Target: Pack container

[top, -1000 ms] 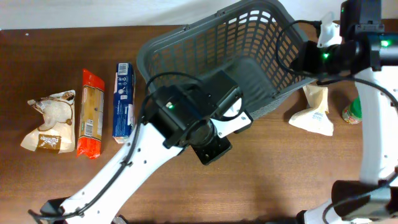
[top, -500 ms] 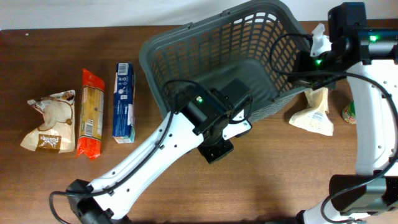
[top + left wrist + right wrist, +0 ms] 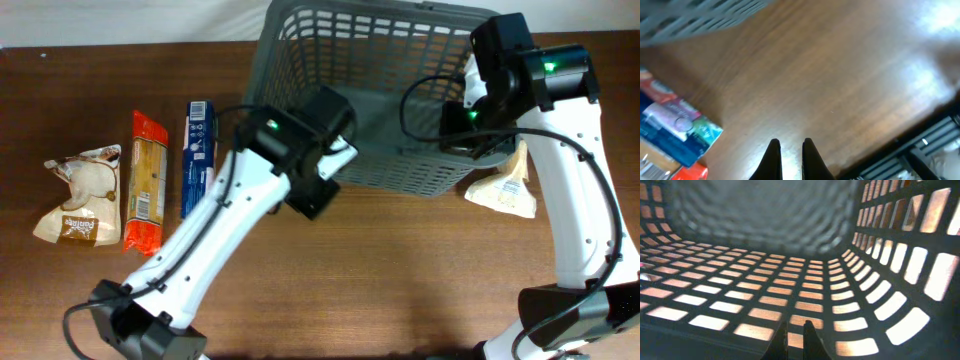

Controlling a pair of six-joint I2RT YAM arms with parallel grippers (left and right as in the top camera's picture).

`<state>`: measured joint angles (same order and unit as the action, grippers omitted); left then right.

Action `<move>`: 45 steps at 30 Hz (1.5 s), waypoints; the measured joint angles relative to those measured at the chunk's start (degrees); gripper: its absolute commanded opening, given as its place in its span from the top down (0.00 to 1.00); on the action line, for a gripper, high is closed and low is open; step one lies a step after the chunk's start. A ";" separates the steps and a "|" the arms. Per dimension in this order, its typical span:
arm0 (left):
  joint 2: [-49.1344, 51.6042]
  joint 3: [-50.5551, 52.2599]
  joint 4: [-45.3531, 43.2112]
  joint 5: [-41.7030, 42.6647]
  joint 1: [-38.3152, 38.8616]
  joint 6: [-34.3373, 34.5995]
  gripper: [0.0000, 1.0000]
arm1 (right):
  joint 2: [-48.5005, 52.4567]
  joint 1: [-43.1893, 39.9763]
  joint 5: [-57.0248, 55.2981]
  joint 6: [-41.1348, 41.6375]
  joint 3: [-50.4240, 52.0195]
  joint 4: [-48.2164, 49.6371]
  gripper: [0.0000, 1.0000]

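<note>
While nothing can be seen inside the dark grey shopping basket [image 3: 400, 175], which stands on the wooden table [image 3: 400, 280] just ahead of the left gripper [image 3: 790, 143] with its interior opening out ahead of the right gripper [image 3: 795, 326], the packing is judged not yet begun. The left gripper's fingers are drawn almost together with nothing between them, above bare wood. The right gripper's fingers are likewise pressed close, and a bar of the basket's near wall appears to be pinched between them, though this is not shown cleanly. Slipping is judged the main risk: little purchase is offered by a thin lattice bar, so the basket could twist or drop if it is pulled or lifted. The cream packet [image 3: 505, 185], just behind the right gripper and beside the basket's corner, could be dragged or crushed should the basket be shifted toward it. The blue carton [image 3: 199, 160], off to the left of the left gripper, could not be taken until those fingers are spread. From overhead both sets of fingertips are covered by the wrists, and the basket's far rim is cut off by the frame edge. Its floor is blurred in the right wrist view, and no label can be read.
</note>
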<state>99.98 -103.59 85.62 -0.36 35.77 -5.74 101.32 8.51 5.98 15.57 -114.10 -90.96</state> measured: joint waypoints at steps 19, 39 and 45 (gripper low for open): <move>-21.35 -19.89 -1.81 -3.82 -5.81 2.82 0.97 | -3.80 -3.04 -1.09 -1.20 -13.11 4.90 0.96; -16.63 -20.15 0.63 -13.44 -14.32 3.02 0.98 | 4.04 -18.62 6.05 -3.02 -13.49 1.38 0.96; -13.42 -20.00 0.57 -13.46 -14.34 3.02 0.98 | 4.02 -16.28 9.03 -4.24 -13.49 1.05 0.96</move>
<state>86.56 -123.59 86.19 -13.82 21.43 -2.72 105.34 -7.77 15.00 11.33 -127.59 -89.91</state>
